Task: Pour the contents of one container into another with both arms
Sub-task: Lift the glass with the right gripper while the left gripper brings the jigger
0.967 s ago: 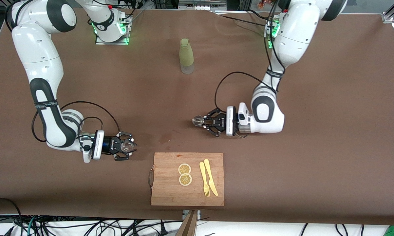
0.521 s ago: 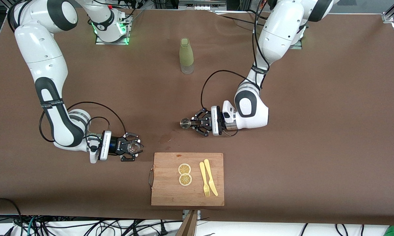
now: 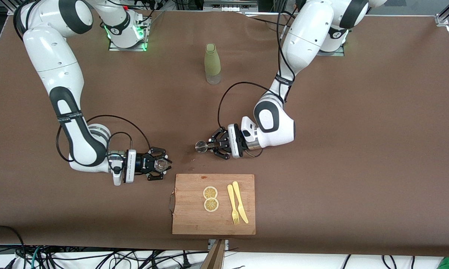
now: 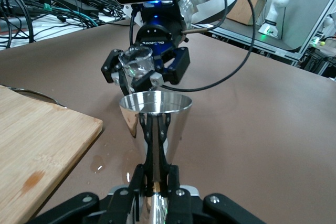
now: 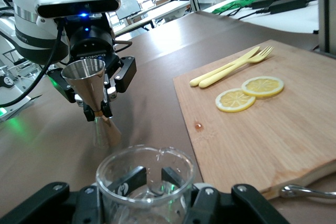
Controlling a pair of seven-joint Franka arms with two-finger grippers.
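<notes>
A: Over the bare table just above the cutting board (image 3: pixel 213 203), which step?
B: Approach. The left gripper (image 3: pixel 208 146) clamps the jigger (image 3: pixel 200 146); the right gripper (image 3: pixel 164 164) clamps the glass cup (image 3: pixel 159 164). Apart; next, align rim over rim, then tilt.
A: Contents?
B: The cup looks empty; the jigger's fill is hidden.

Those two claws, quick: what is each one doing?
Left gripper: shut on the steel jigger.
Right gripper: shut on the glass cup.
</notes>
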